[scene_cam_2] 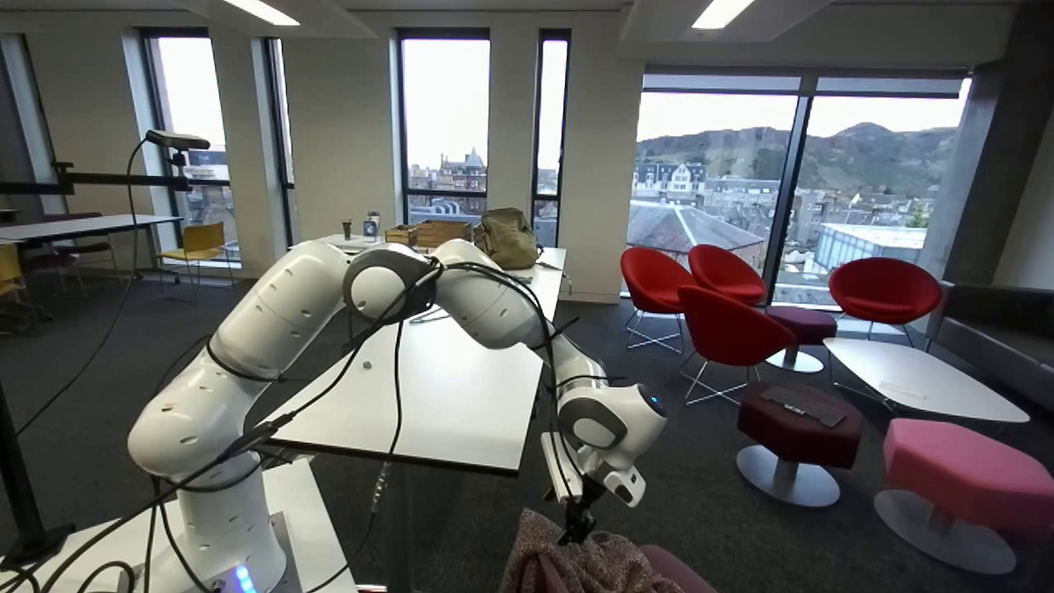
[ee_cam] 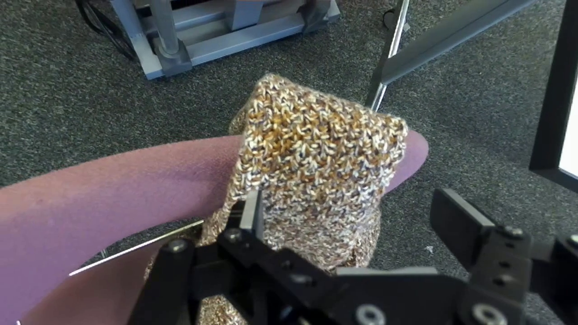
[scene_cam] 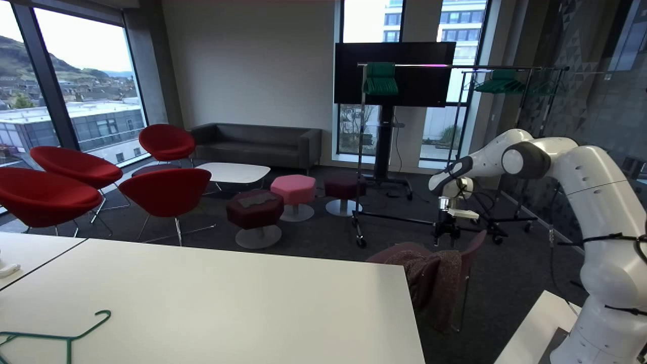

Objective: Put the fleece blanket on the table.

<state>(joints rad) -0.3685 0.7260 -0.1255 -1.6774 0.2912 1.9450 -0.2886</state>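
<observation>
The fleece blanket [scene_cam: 445, 275] is a brownish-mauve knitted cloth draped in folds over a mauve chair [scene_cam: 473, 250] beside the table's end. It also shows in an exterior view [scene_cam_2: 613, 564] and in the wrist view [ee_cam: 316, 140], where it hangs over the chair's back edge. The table [scene_cam: 227, 298] has a pale top and also shows in an exterior view [scene_cam_2: 445, 395]. My gripper [ee_cam: 356, 212] is open above the blanket, its left finger over the cloth and its right finger over the floor. It points down at the chair in both exterior views [scene_cam: 446, 237] [scene_cam_2: 576, 523]. Contact is unclear.
A green hanger [scene_cam: 71, 337] lies on the table. A backpack [scene_cam_2: 506, 239] and wooden boxes [scene_cam_2: 443, 233] stand at its far end. A clothes rail [scene_cam: 361, 151] stands behind the chair. Stools [scene_cam: 255, 210] and red chairs [scene_cam: 166, 192] stand beyond the table.
</observation>
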